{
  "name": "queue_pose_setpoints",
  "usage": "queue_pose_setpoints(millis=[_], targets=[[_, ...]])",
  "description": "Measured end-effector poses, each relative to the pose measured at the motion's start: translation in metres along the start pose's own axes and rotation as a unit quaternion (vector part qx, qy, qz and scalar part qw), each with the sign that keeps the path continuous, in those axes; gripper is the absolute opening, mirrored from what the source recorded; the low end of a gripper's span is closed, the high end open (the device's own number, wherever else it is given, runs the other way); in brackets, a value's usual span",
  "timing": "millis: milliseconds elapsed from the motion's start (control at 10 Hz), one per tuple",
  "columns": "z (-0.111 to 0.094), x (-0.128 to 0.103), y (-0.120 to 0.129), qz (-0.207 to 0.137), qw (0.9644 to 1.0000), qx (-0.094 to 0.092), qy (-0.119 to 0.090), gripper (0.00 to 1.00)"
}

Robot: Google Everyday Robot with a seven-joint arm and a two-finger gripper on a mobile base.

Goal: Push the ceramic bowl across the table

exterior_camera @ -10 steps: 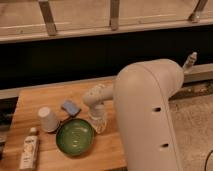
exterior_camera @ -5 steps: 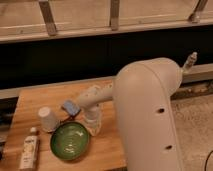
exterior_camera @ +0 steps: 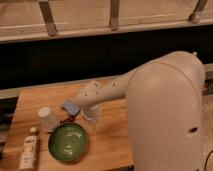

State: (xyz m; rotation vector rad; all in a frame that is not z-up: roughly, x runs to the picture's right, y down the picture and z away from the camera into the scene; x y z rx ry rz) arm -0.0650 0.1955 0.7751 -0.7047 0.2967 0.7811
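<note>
At the far left edge of the table [exterior_camera: 112,135], a small bottle [exterior_camera: 29,150] with a white cap and a pale label lay on the planked, light-brown butcher-block top; its label carried print too small to read. Just beyond it stood an upturned white paper cup [exterior_camera: 48,119], smooth and slightly tapered. Near the front edge, right of the bottle and just in front of the cup, sat the ceramic bowl [exterior_camera: 68,142], round, shallow and glossy green with a darker rim, a soft highlight on its inner face. Behind the bowl and right of the cup lay a small blue block [exterior_camera: 70,107], soft-edged like a sponge, with something small and reddish just beside it.

Further right, the gripper [exterior_camera: 91,117] hung low over the wood, just behind the bowl's right rim and beside the blue block; how far its jaws stood apart could not be made out, nor whether it touched the bowl. The pale, rounded arm [exterior_camera: 107,92] ran from it up and to the right into the big, smooth, cream-coloured shell [exterior_camera: 167,117], which covered the table's right end. A dark wall with slanted metal struts ran along the back.
</note>
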Motion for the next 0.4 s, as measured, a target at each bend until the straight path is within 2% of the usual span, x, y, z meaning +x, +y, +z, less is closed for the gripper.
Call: queue_pose_setpoints(millis=[100,200,400], targets=[[-0.016,-0.006,-0.025,0.018,0.9990,0.038,-0.013,0.00],[-0.031,-0.012,-0.049,0.038,0.9965,0.070,-0.025,0.00],[-0.060,-0.014,-0.091,0.084,0.9890,0.113,-0.045,0.00]])
